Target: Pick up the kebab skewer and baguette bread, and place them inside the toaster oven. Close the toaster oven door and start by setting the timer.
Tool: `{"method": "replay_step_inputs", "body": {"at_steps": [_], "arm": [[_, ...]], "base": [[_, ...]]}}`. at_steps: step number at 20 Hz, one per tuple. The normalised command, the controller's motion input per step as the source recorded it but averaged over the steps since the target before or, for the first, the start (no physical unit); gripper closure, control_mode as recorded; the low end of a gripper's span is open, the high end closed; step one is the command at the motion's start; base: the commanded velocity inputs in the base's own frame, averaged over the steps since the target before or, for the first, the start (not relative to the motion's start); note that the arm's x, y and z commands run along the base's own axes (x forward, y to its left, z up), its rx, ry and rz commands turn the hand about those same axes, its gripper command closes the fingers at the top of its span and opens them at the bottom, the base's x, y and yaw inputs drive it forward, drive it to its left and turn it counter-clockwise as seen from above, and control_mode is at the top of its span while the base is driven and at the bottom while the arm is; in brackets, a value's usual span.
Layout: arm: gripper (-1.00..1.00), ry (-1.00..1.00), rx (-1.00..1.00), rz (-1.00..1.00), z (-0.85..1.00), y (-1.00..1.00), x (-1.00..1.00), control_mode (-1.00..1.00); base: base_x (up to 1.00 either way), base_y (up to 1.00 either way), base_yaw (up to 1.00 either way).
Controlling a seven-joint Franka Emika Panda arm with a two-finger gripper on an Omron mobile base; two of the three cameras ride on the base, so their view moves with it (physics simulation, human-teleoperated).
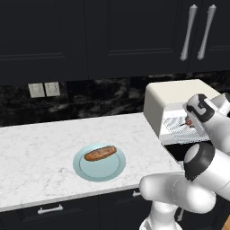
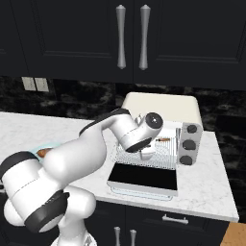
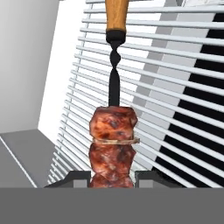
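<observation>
My gripper point(image 3: 113, 177) is shut on the kebab skewer point(image 3: 113, 127), with reddish-brown meat chunks pinched between the two fingertips point(image 3: 74, 177). The dark stick and its wooden handle point away over the wire rack point(image 3: 175, 87) inside the cream-white toaster oven point(image 1: 175, 94). From the right base view the skewer's point(image 2: 163, 140) far end pokes out past my hand inside the oven point(image 2: 161, 103). The toaster oven door point(image 2: 144, 178) lies folded down, open. The golden-brown baguette bread point(image 1: 99, 153) rests on a pale blue plate point(image 1: 99, 175) on the counter, left of the oven.
Grey knobs point(image 2: 189, 144) run down the oven's right side. Dark wall cabinets with long handles point(image 1: 188, 31) hang above. The white marble counter point(image 1: 36, 152) stretches left of the plate, with wall outlets point(image 1: 44, 89) behind. My own arm hides most of the plate in the right base view.
</observation>
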Motion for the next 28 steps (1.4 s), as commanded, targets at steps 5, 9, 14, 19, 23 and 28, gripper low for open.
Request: {"method": "replay_step_inputs", "body": {"at_steps": [5, 9, 14, 19, 23, 28], "arm": [[1.0, 0.0, 0.0, -0.05, 0.0, -0.06, 0.04, -1.0], [1.0, 0.0, 0.0, -0.05, 0.0, 0.0, 0.02, -1.0], [1.0, 0.0, 0.0, -0.04, 0.0, 0.0, 0.05, -1.0], [1.0, 0.0, 0.0, -0.04, 0.0, 0.0, 0.14, -1.0], [1.0, 0.0, 0.0, -0.03, 0.0, 0.0, 0.1, -1.0], [1.0, 0.0, 0.0, -0.02, -0.01, 0.0, 0.0, -1.0]], "base": [[0.0, 0.0, 0.0], [0.0, 0.0, 0.0], [0.0, 0.0, 0.0], [0.0, 0.0, 0.0], [0.0, 0.0, 0.0], [0.0, 0.0, 0.0]]}}
